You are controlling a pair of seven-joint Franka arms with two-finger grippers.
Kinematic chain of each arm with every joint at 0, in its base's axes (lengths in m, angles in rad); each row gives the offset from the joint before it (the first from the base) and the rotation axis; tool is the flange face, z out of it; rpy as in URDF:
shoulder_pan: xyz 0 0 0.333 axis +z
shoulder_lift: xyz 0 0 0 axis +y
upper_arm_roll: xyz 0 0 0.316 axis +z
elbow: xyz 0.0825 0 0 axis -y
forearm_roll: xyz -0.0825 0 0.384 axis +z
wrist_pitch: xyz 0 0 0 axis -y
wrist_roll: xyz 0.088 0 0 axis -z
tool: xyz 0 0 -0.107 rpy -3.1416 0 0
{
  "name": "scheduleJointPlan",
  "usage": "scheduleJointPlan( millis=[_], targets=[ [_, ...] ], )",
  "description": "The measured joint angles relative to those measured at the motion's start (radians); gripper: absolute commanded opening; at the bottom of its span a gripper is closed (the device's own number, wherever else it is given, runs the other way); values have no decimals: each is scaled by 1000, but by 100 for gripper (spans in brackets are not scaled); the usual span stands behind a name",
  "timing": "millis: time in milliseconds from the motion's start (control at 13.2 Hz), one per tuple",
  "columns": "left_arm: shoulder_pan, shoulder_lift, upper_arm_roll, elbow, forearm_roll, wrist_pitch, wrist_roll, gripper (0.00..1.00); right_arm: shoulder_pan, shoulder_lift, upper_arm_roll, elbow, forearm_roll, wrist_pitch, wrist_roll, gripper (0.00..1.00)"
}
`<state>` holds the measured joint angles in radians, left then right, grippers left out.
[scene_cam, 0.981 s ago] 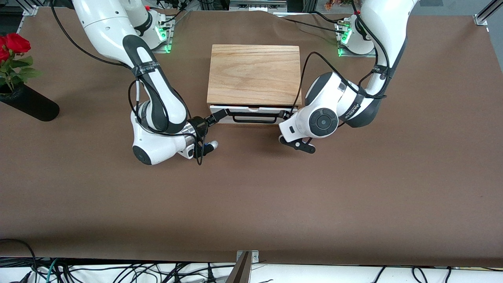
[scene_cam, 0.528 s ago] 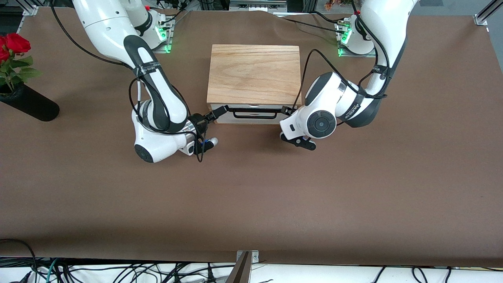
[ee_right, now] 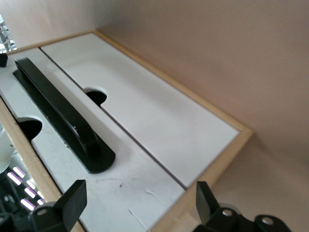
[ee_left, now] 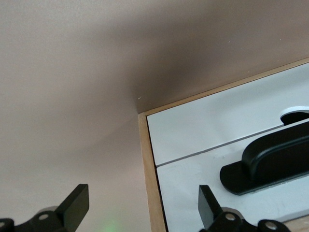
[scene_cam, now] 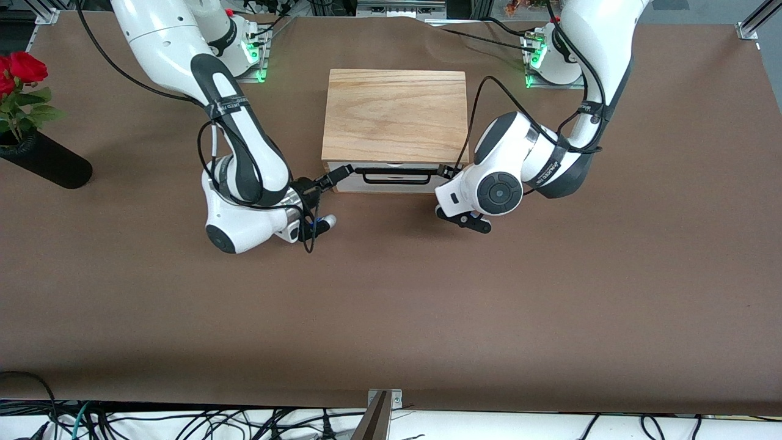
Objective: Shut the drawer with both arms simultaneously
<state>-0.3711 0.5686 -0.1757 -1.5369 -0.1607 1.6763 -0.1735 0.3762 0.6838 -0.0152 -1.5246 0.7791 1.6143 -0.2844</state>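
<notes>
The drawer (scene_cam: 394, 183) sits pushed into the light oak box (scene_cam: 394, 116), its white front flush with the box and its black bar handle (scene_cam: 395, 178) showing. My right gripper (scene_cam: 342, 174) is open and empty against the front panel's corner toward the right arm's end. My left gripper (scene_cam: 447, 173) is open and empty at the other corner. In the left wrist view the gripper (ee_left: 142, 208) straddles the box's oak edge (ee_left: 149, 183), with the handle (ee_left: 270, 159) beside it. In the right wrist view the gripper (ee_right: 140, 198) faces the white front (ee_right: 125, 179) near the handle (ee_right: 63, 121).
A black vase with red roses (scene_cam: 36, 156) lies at the right arm's end of the brown table (scene_cam: 391, 305). Green-lit arm bases (scene_cam: 250, 55) (scene_cam: 537, 58) stand beside the box. Cables hang along the table's edge nearest the front camera.
The drawer stood slightly out a second ago and has slid in flush with the box. Both grippers moved with it toward the box and the right one has since started to draw back slightly.
</notes>
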Motion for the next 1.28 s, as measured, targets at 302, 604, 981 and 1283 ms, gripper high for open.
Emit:
scheduleJointPlan(
  millis=[302,604,981,1283],
  targets=[
    [6,-1,26,68,0,41,0,100,-106,-14,-25,78,-52,-2,-6,100],
    [14,-3,115,140,49,74,1,100,-143,-105,-64,183,-324,-34,-10,100],
    [39,-102,191,189,210,57,1,100,-111,-324,-56,192,-762,-93,-10,100],
    [85,-237,208,191,221,-62,4,100,-111,-421,-57,190,-924,-76,-11,100]
  ],
)
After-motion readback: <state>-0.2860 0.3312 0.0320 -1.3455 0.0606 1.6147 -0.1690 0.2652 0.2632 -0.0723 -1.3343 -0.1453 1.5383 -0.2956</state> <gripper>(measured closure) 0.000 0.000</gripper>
